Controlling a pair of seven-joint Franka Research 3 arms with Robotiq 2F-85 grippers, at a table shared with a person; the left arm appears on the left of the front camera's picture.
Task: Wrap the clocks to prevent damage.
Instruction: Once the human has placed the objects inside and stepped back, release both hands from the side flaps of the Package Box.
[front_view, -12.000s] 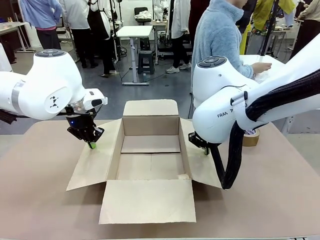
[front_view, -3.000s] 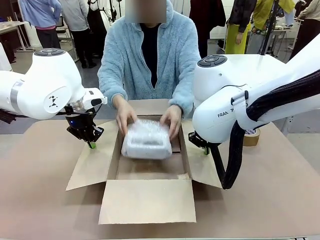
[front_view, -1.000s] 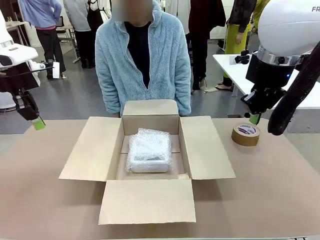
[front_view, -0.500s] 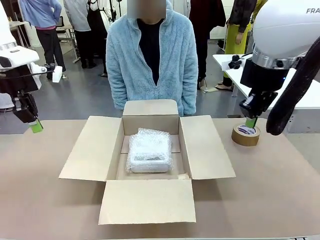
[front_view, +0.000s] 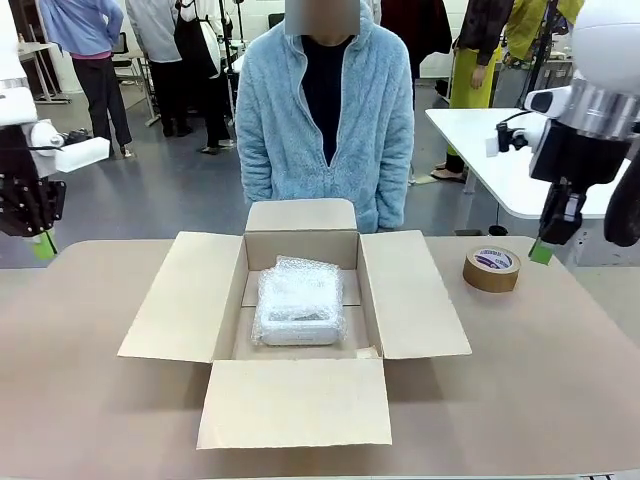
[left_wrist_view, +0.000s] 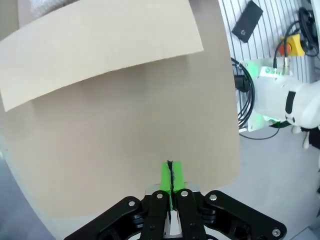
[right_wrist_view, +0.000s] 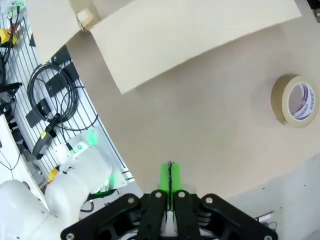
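Note:
The clocks are a whitish flat bundle in clear bubble wrap (front_view: 296, 301), lying on the floor of the open cardboard box (front_view: 185, 297) at the table's middle. My left gripper (front_view: 42, 246) hangs shut above the table's far left edge, well clear of the box; in its wrist view the left gripper (left_wrist_view: 171, 176) has its green pads pressed together over bare table. My right gripper (front_view: 541, 252) is shut too, raised at the far right beyond the tape roll; the right gripper (right_wrist_view: 170, 177) shows its pads closed with nothing between them.
A brown tape roll (front_view: 491, 268) lies right of the box, also seen as the tape roll (right_wrist_view: 295, 100) in the right wrist view. A person in a light blue fleece (front_view: 325, 110) stands at the far side behind the box. Box flaps (front_view: 296, 401) spread outward on all sides.
Both arms have drawn outward and away from the box: the left gripper toward the left edge, the right gripper farther right past the tape roll. The bundle has been put into the box.

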